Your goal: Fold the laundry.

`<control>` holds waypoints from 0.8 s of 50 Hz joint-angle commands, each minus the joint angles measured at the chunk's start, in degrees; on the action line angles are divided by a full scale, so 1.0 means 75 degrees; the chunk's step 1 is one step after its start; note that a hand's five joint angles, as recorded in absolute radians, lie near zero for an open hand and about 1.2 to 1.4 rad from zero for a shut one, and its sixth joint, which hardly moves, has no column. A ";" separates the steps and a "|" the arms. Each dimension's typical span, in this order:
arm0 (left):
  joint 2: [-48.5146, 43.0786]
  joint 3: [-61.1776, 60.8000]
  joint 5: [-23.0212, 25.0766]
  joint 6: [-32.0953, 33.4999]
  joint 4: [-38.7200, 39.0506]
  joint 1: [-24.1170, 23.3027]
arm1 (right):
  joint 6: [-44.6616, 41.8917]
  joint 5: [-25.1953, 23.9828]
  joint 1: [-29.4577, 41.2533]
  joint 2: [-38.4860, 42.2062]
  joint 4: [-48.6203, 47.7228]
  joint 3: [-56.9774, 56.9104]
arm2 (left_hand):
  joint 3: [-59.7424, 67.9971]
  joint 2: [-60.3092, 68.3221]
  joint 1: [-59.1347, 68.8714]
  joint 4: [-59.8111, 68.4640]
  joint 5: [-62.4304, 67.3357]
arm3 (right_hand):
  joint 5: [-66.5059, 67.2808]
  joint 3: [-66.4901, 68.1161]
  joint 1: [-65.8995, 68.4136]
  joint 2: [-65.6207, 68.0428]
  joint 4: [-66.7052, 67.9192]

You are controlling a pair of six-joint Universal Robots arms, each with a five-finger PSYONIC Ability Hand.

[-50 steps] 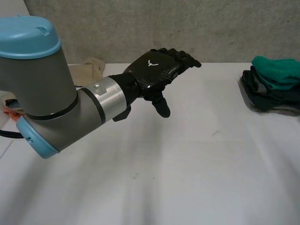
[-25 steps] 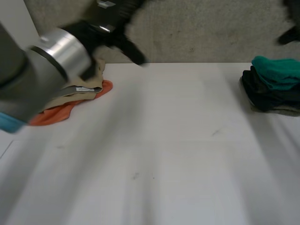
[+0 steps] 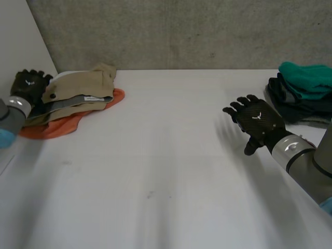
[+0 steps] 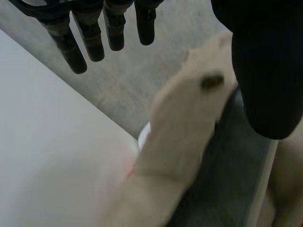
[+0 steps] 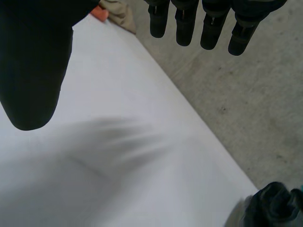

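Beige fabric is where trouble could start. The beige garment [image 3: 78, 91] lies heaped on an orange cloth [image 3: 57, 124] at the upper left of the head view. A grab there could catch both layers and drag the orange one along, and a shallow pinch could let the cloth slip out as it lifts. At centre right the right hand [image 3: 257, 120] hangs near the folded stack [image 3: 303, 93] (teal on dark), so a careless sweep might knock it over.

The left hand [image 3: 28, 85] sits at the pile's left end. In its wrist view its fingers [image 4: 94, 42] are straight and well apart from the thumb, gripping nothing. The garment lies under the palm, and I cannot tell whether they touch. The right hand's fingers [image 5: 182, 28] are also spread wide, empty above the bare table [image 3: 166, 171].
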 commanded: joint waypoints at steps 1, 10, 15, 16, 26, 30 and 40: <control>-0.1595 0.1634 0.0261 -0.0116 0.0092 0.0184 | 0.0051 -0.0043 -0.0037 -0.0008 -0.0074 0.0415 | 0.1437 0.1470 0.1571 0.1513 0.1366 | -0.0375 -0.0276 -0.0381 -0.0278 -0.0287; -0.0442 0.1194 -0.0639 -0.0828 0.0174 -0.0377 | 0.0028 -0.0032 -0.0154 -0.0008 -0.0074 0.0486 | 0.9025 0.9059 0.9159 0.9102 0.8955 | -0.0375 -0.0276 -0.0381 -0.0278 -0.0287; 0.1447 -0.0177 -0.0852 -0.1849 0.0677 -0.0858 | 0.0051 -0.0020 -0.0166 -0.0043 -0.0086 0.0486 | 0.9025 0.9059 0.9159 0.9102 0.8955 | -0.0375 -0.0276 -0.0381 -0.0278 -0.0287; 0.1740 -0.0412 -0.0841 -0.1978 0.0806 -0.0963 | 0.0063 -0.0020 -0.0166 -0.0090 -0.0086 0.0486 | 0.9025 0.9059 0.9159 0.9102 0.8955 | -0.0375 -0.0276 -0.0381 -0.0278 -0.0287; 0.4262 -0.2464 -0.0653 -0.3526 0.1123 -0.3201 | 0.0192 0.0483 -0.0213 -0.0313 -0.0074 0.0486 | 0.9025 0.9059 0.9159 0.9102 0.8955 | -0.0375 -0.0276 -0.0381 -0.0278 -0.0287; 0.4005 -0.2676 -0.0665 -0.3655 0.1088 -0.4290 | 0.0379 0.0835 -0.0377 -0.0547 -0.0074 0.0486 | 0.9025 0.9059 0.9159 0.9102 0.8955 | -0.0375 -0.0276 -0.0381 -0.0278 -0.0287; 0.1768 -0.2196 -0.0723 -0.3445 0.0457 -0.6306 | 0.1094 0.1409 -0.0810 -0.0735 -0.0063 0.0486 | 0.4224 0.4257 0.4357 0.4300 0.4153 | -0.0375 -0.0276 -0.0381 -0.0278 -0.0287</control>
